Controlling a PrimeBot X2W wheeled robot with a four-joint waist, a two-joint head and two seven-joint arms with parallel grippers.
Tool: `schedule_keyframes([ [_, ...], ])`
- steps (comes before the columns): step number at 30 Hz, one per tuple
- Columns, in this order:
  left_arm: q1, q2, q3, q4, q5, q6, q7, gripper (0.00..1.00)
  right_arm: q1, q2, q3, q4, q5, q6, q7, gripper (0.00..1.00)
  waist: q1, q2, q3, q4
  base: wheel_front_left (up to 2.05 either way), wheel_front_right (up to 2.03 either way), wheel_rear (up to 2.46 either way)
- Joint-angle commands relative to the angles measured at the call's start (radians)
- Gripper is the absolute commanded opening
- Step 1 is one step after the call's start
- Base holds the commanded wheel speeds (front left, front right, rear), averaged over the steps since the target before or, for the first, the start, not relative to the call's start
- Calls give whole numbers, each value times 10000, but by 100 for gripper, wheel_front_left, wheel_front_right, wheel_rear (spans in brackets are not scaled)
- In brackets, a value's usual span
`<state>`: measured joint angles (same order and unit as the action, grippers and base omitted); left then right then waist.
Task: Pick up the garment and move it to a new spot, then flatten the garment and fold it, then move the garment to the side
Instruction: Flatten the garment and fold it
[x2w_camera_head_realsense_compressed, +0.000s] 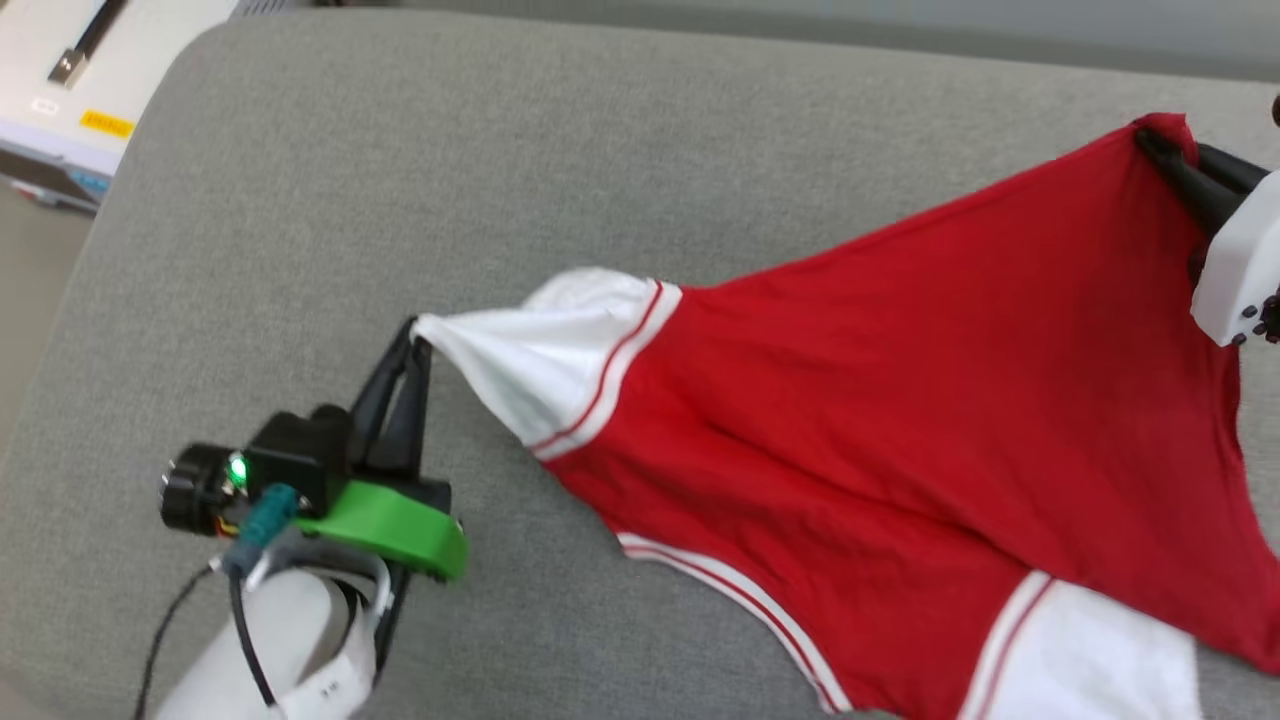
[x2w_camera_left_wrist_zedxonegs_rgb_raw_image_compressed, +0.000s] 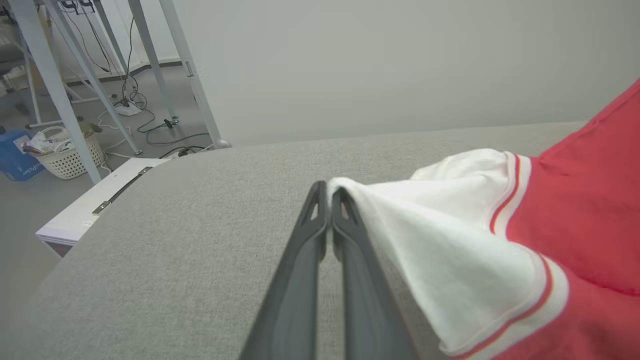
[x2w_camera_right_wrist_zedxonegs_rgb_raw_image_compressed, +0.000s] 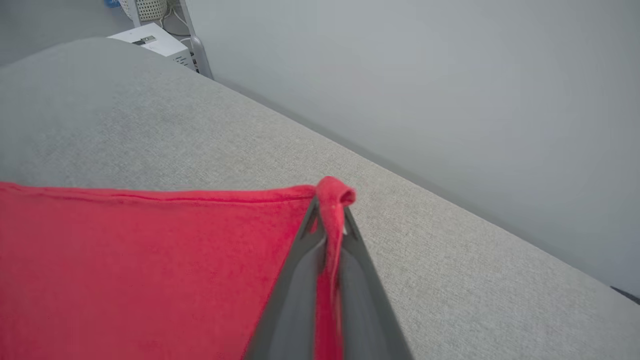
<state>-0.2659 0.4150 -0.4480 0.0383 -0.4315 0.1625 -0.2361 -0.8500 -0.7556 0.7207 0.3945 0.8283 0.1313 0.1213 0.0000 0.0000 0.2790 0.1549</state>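
- garment (x2w_camera_head_realsense_compressed: 880, 400) stretched over the right half of grey cushion (x2w_camera_head_realsense_compressed: 400, 150)
- left gripper (x2w_camera_head_realsense_compressed: 415, 338) clenched on white sleeve tip (x2w_camera_left_wrist_zedxonegs_rgb_raw_image_compressed: 350, 192) — right gripper (x2w_camera_head_realsense_compressed: 1150, 140) clenched on red hem corner (x2w_camera_right_wrist_zedxonegs_rgb_raw_image_compressed: 335, 192)

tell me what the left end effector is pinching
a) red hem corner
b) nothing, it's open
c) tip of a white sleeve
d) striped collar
c: the left end effector is shut on the pointed tip of the white sleeve of the garment, pulling it taut, while the right end effector grips a red corner.
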Motion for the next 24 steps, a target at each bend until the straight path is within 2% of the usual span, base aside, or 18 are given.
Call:
schedule_keyframes([
  [1, -415, 185, 143, -100, -54, -32, 41, 0, 229, 43, -148, -113, -82, -6, -311, 0, 0, 0, -732, -507, 0, 0, 0],
  [7, -1796, 738, 440, -598, 84, -309, 513, 0, 471, 124, -912, -787, -471, -6, -851, 0, 0, 0, -1078, -857, 0, 0, 0],
  [13, -3704, 1010, 466, -873, 246, -800, 1172, 0, 426, 281, -1878, -1657, -928, -6, -675, 0, 0, 0, -965, -1135, 0, 0, 0],
  [18, -5726, 855, 509, -555, 220, -1250, 1555, 0, -52, 467, -2635, -2192, -1418, -6, -155, 0, 0, 0, -349, -1268, 0, 0, 0],
  [24, -8657, 507, 454, 251, 353, -1862, 1840, 0, -1784, 750, -3501, -2410, -1781, -6, 632, 0, 0, 0, 922, -1378, 0, 0, 0],
])
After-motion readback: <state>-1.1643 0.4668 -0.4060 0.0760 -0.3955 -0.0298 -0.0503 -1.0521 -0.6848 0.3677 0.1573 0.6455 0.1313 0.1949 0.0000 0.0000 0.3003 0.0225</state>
